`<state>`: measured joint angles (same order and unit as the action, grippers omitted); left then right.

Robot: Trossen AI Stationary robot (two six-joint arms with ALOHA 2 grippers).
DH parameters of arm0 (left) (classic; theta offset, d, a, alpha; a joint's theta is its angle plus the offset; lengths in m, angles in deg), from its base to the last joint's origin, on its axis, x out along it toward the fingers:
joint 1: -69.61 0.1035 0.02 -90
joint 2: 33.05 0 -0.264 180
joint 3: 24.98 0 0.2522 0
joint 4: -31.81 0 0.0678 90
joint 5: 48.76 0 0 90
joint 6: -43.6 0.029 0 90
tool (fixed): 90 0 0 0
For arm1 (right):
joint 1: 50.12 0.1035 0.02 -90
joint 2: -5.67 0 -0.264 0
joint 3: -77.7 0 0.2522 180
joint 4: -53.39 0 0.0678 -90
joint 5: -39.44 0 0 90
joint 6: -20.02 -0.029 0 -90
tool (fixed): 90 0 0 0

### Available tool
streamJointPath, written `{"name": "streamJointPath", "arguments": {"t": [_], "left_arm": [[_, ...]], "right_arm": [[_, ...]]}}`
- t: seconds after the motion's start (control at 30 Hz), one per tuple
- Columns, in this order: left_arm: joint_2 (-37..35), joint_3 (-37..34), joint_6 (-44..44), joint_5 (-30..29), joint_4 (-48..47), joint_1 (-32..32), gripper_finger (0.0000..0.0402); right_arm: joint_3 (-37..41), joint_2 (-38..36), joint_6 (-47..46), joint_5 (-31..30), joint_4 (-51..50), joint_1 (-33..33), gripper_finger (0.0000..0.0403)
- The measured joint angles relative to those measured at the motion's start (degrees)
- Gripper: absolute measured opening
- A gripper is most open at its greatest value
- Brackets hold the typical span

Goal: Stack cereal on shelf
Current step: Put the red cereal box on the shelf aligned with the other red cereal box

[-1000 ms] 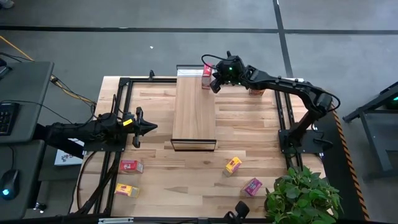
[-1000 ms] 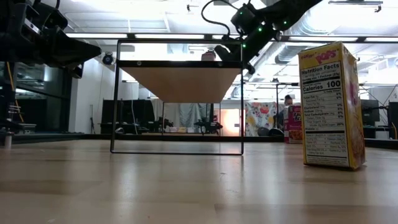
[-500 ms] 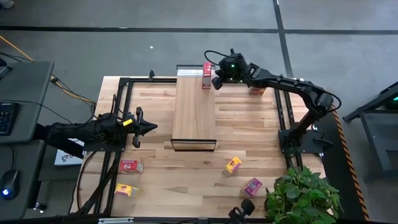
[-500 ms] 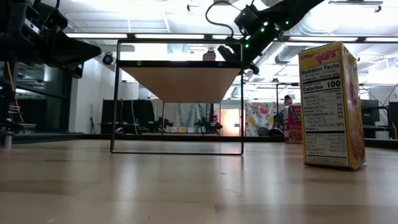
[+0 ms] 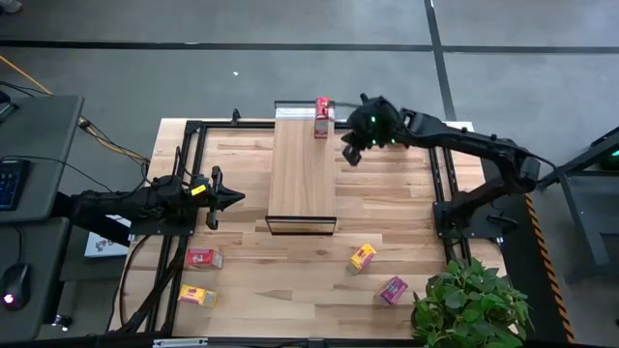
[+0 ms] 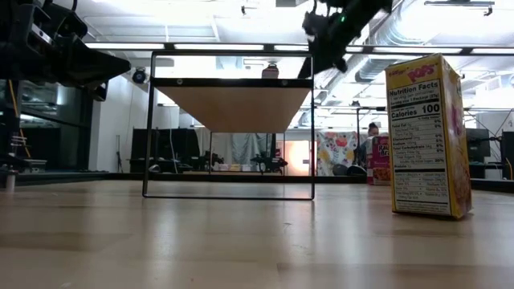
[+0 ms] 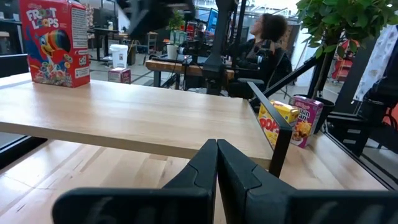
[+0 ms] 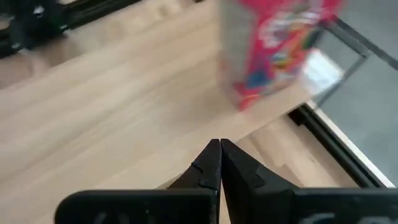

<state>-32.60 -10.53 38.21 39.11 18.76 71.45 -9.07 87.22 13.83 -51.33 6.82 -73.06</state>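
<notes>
Shelf [image 5: 302,172], a tall narrow unit with a light wood-grain top and dark frame edges, runs lengthwise across the plank bench [image 5: 387,193]. A small red cardboard cereal box [image 5: 321,117] stands upright at the shelf's far right corner; from the low camera only its top [image 6: 271,71] peeks over the frame. The right claw [image 5: 350,153] hangs just right of the shelf, fingers together, apparently empty. The left claw [image 5: 232,197], fingers together, waits left of the shelf.
</notes>
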Motion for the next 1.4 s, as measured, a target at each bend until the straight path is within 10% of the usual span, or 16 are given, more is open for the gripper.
{"name": "streamJointPath", "arguments": {"t": [0.43,0.77,1.0,1.23,1.4], "left_arm": [[0.0,0.0,-0.5,0.0,0.5,0.0,0.0003],[0.4,2.3,-18.5,-4.8,12.2,0.1,0.0013],[10.6,17.5,-23.1,3.7,-3.9,0.0,0.0109],[26.0,39.7,-24.5,26.9,-29.6,-0.8,0.0205],[35.2,52.1,-22.1,27.4,-53.7,-7.5,0.0214]], "right_arm": [[25.5,-20.0,-23.3,-2.1,23.4,15.0,0.0000],[32.7,-30.8,-28.4,-11.6,41.7,20.0,0.0000],[32.7,-30.6,-28.4,-11.8,41.6,20.0,0.0000],[32.7,-30.6,-28.3,-11.7,40.7,20.0,0.0000],[32.7,-30.6,-26.9,-11.6,40.3,20.0,0.0000]]}}
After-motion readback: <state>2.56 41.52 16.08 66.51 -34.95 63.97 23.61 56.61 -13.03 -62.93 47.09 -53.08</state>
